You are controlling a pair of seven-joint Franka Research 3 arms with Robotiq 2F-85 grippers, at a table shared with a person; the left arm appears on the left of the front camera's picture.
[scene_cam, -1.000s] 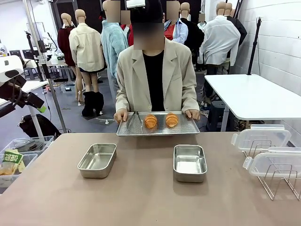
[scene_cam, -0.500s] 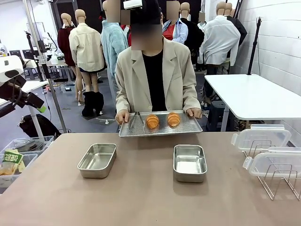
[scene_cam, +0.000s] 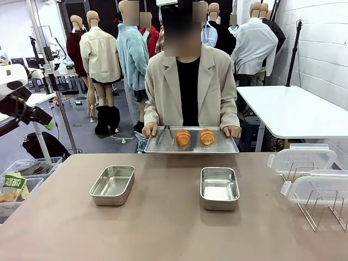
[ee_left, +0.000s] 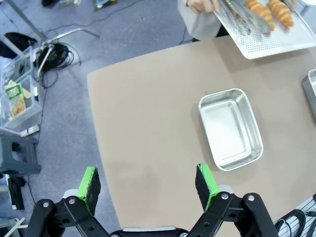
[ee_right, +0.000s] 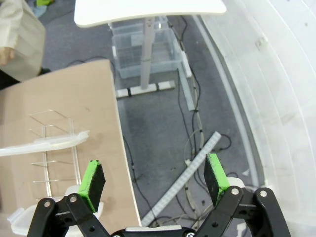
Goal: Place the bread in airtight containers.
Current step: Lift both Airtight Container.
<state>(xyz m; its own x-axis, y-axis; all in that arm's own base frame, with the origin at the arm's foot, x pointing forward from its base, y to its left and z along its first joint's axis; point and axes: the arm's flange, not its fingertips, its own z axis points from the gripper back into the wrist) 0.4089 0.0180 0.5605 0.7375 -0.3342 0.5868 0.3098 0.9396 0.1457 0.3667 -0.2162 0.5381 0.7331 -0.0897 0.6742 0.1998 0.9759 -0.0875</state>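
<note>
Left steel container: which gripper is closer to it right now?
Left. The left gripper hangs open above the table, with the container just ahead of its fingers. The right gripper, also open, is out past the table's right edge, well away from it.

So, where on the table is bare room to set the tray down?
Bare: the gap between the left container and the right container, and the near strip of table before them. Crowded: the right end, with the wire rack and lids.

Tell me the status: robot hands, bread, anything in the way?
Left gripper open, empty. Right gripper open, empty. Both croissants on the tray the person holds. Both containers empty, unlidded; nothing blocking them.
</note>
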